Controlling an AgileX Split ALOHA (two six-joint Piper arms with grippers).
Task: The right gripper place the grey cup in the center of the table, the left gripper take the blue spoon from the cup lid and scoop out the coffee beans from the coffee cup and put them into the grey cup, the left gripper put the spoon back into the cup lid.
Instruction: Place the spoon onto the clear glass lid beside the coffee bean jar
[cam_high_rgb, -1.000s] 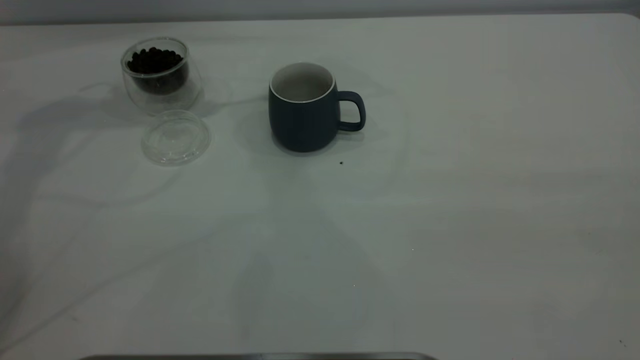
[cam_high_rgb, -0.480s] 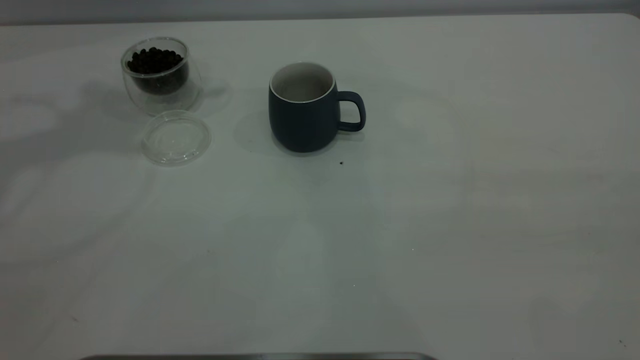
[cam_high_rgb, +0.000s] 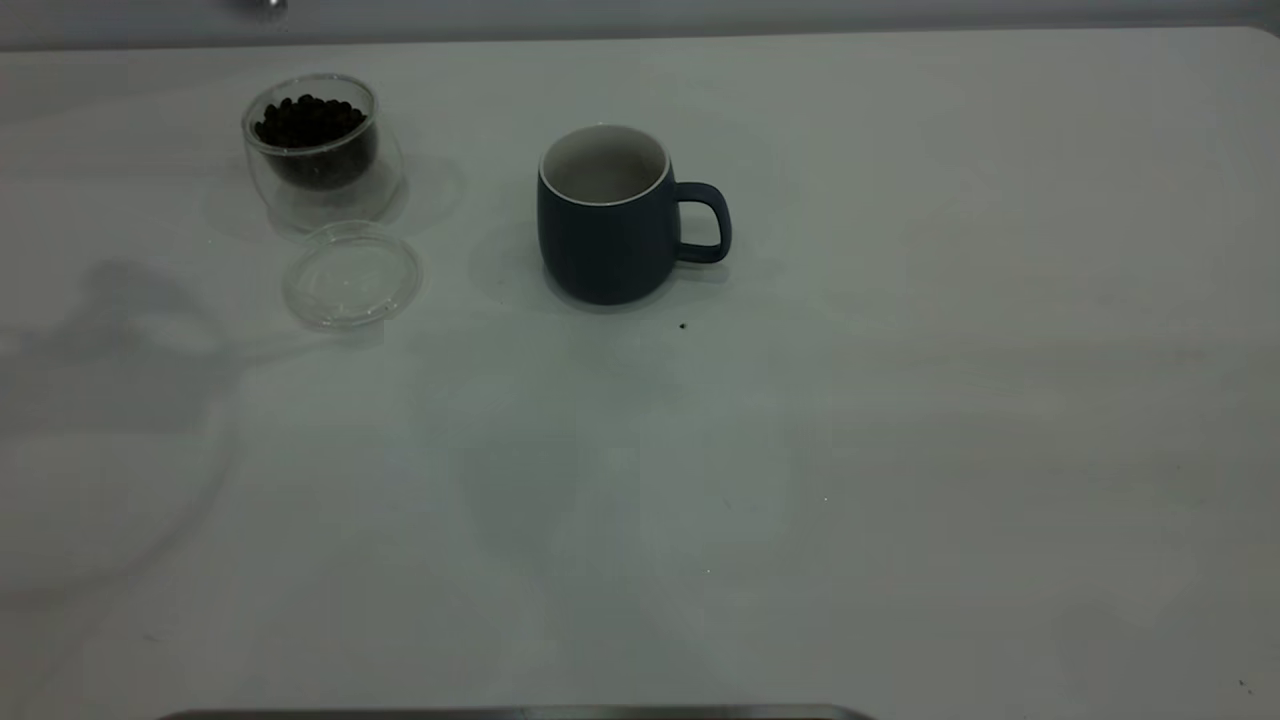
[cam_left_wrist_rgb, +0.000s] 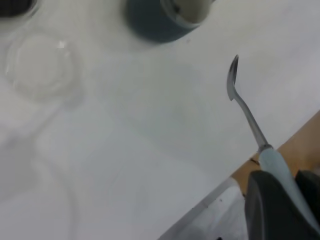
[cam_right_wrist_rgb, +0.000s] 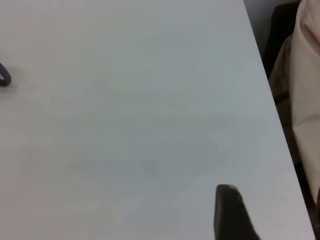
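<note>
Pale blue, the handle of the spoon (cam_left_wrist_rgb: 272, 167) is clamped in my left fingers (cam_left_wrist_rgb: 280, 205), its metal bowl reaching ahead of them, high over the worktop (cam_high_rgb: 900, 400). The mug (cam_high_rgb: 605, 215) lies beyond the spoon tip, the glass lid (cam_left_wrist_rgb: 40, 67) off to one side, and the glass cup (cam_high_rgb: 315, 150) of beans (cam_high_rgb: 308, 120) past the lid. My judgement: I should put the spoon back on the glass lid next. My right fingers (cam_right_wrist_rgb: 230, 212) idle far from the mug; whether they are parted I cannot tell.
</note>
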